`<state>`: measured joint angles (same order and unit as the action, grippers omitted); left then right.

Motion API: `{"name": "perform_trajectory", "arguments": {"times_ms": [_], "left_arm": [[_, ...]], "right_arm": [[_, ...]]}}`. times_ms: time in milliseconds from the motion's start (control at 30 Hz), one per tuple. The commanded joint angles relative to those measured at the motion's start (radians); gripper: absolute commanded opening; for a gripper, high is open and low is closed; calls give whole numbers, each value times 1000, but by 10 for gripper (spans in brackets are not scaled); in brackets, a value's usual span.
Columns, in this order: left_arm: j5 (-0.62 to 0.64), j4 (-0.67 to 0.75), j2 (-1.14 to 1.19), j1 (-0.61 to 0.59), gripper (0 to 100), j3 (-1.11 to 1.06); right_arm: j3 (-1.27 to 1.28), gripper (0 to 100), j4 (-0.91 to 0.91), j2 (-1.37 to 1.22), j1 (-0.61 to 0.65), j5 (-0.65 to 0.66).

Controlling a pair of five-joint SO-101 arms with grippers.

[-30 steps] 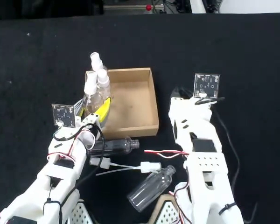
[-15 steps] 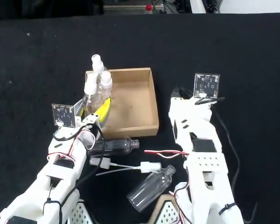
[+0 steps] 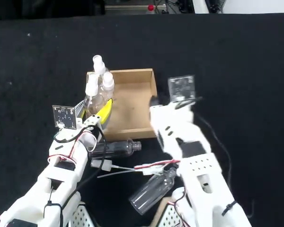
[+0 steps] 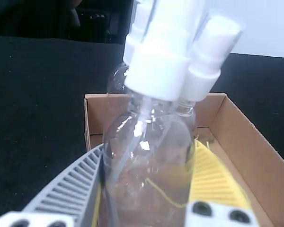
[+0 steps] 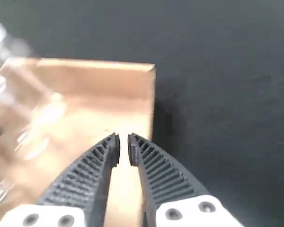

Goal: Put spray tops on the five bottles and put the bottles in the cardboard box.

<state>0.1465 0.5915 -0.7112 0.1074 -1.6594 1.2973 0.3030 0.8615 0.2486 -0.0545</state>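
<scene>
Left gripper [image 4: 149, 156] clamps a capped bottle [image 4: 146, 137] upright at the box's [image 3: 132, 106] nine o'clock wall. Right gripper [image 5: 123, 142], jaws nearly closed and empty, hovers over its three o'clock wall. Uncapped bottles [image 3: 114, 148] lie at six.

This looks like a robotics lab bench: a table [image 3: 255, 56] draped in black cloth carries two white printed arms [image 3: 199, 165] with bare wiring [image 3: 156, 164] and small circuit boards [image 3: 64, 117] at the wrists. Cables [image 3: 180, 5] lie behind the table at the top edge of the high view.
</scene>
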Motion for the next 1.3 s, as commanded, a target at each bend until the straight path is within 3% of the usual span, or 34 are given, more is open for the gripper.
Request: {"name": "perform_trajectory", "arguments": {"times_ms": [0,467,700,1267], "left_arm": [[9,11,-32,-13,237,-25],[9,61,-32,-12,236,-25],[9,60,-32,-10,236,-25],[6,58,-31,-2,236,-25]], "right_arm": [[-104,15,94,58,123,-5],[-85,15,-3,42,315,-11],[-31,12,-270,-102,316,-6],[-137,12,-288,-306,318,-11]]}}
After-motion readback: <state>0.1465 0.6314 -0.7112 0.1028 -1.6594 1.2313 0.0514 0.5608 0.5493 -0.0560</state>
